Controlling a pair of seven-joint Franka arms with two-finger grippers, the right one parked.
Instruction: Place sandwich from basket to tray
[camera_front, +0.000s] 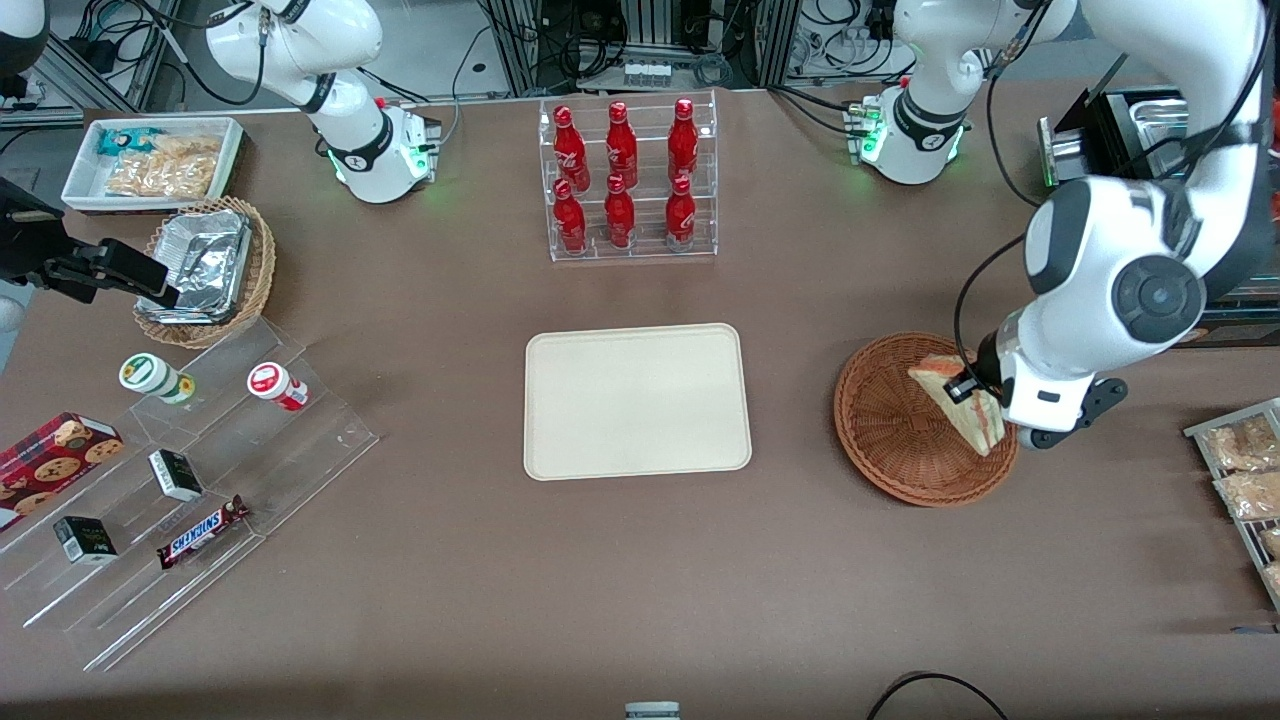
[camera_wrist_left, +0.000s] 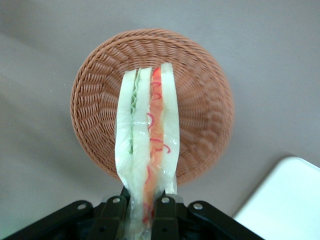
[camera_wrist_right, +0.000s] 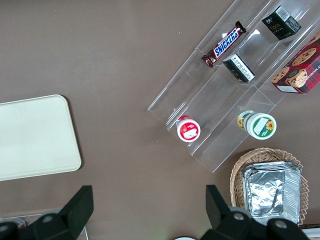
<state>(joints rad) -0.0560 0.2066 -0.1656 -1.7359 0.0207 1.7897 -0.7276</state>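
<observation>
Brown tabletop carries the tray (camera_front: 637, 400), bare. Beside it, toward the working arm's end, the gripper (camera_wrist_left: 142, 210) clamps the sandwich (camera_wrist_left: 147, 135) above the basket (camera_front: 890, 430); carrying over remains.

sandwich (camera_wrist_left: 147, 145) end hidden btwn gripper (camera_wrist_left: 142, 212) jaws, jaws cut off.

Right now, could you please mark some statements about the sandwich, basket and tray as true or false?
1. The pincer is shut on the sandwich. True.
2. The sandwich lies on the tray. False: it is held above the basket.
3. The tray bears nothing. True.
4. The basket holds a foil container. False: that sits in a lighter basket toward the parked arm's end.
5. Red bottles stand on the tray. False: they stand in a clear rack.
</observation>
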